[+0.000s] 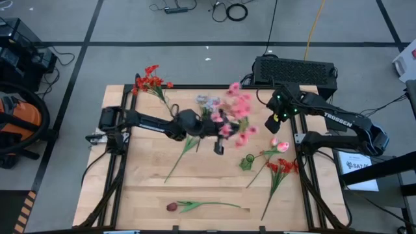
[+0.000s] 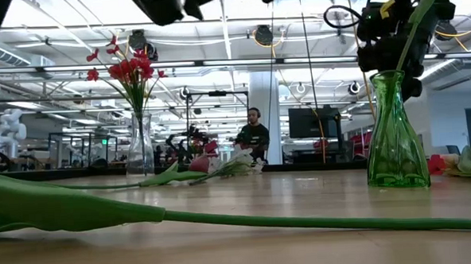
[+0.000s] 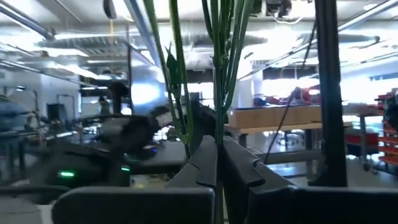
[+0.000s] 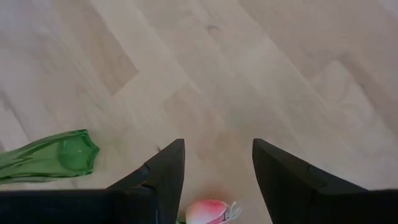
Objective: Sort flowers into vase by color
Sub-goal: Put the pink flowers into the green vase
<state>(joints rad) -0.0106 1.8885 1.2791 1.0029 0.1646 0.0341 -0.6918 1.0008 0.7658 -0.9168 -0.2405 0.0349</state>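
My left gripper (image 1: pixel 220 133) (image 3: pixel 219 146) is over the table's middle, shut on a bunch of pink blossoms (image 1: pixel 238 112). My right gripper (image 1: pixel 273 125) (image 4: pixel 217 146) is open and points down above a pink tulip (image 4: pixel 208 211) (image 1: pixel 280 146) lying near the right edge. The green vase (image 1: pixel 247 161) (image 2: pixel 394 125) stands between them; in the low view a green stem (image 2: pixel 421 16) slants up from its mouth. Red clusters (image 2: pixel 129 69) stand in a clear vase (image 1: pixel 153 81) far left. A grey-blue bunch (image 1: pixel 208 101), more red flowers (image 1: pixel 283 168) and a dark red tulip (image 1: pixel 172 207) lie on the table. My left gripper pinches several thin green stems (image 3: pixel 217 93) of the pink bunch between its two fingers. The fingers come level, pointing toward the table's right, and lie across the stems. The stems stand upright with the blossoms above the fingers. The bunch is lifted clear of the table.
A long green stem (image 1: pixel 181 159) lies on the wood under my left arm, running toward the near left. The dark tulip's stem and leaf (image 2: pixel 223 220) stretch along the near edge. A black box (image 1: pixel 296 70) sits beyond the far edge. A person (image 2: pixel 254 135) sits in the room behind.
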